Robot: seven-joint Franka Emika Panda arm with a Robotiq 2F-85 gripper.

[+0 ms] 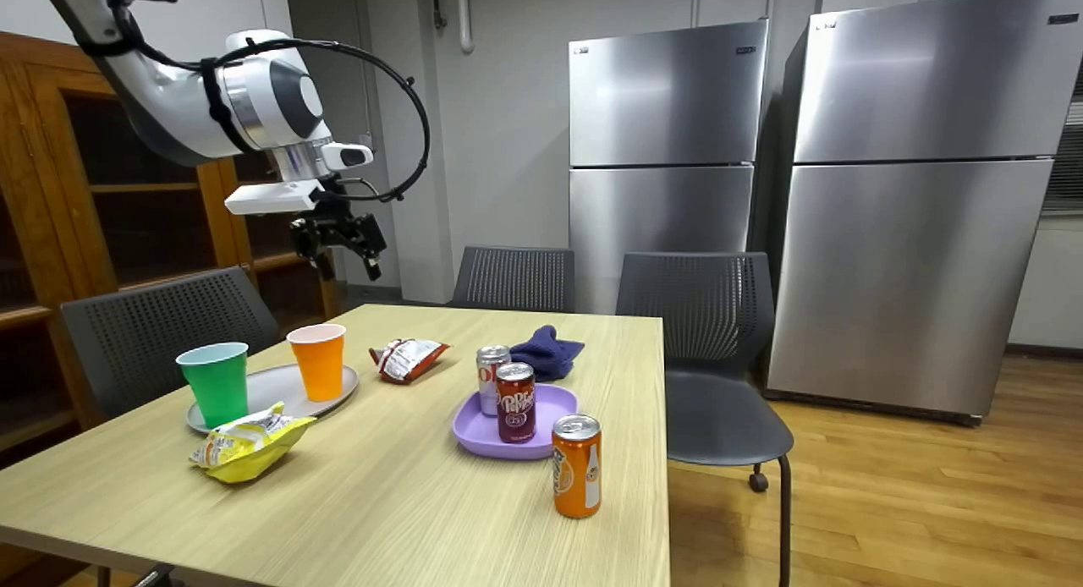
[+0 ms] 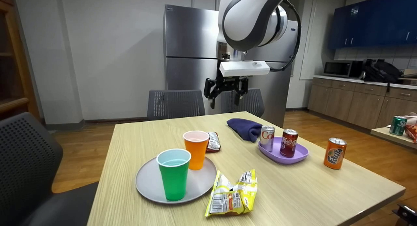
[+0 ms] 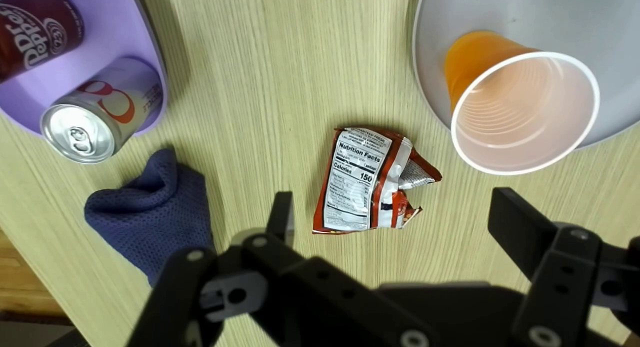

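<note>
My gripper is open, holds nothing and hangs well above the table; it also shows in an exterior view and the wrist view. A crumpled red-and-white snack bag lies below it, between the fingers' lines in the wrist view, not touched. An orange cup and a green cup stand on a grey plate. A dark blue cloth lies beside a purple tray. On the tray stand a Diet Coke can and a Dr Pepper can.
A yellow snack bag lies at the plate's edge. An orange Fanta can stands beside the tray near the table's edge. Dark chairs surround the wooden table. Two steel refrigerators and a wooden cabinet stand behind.
</note>
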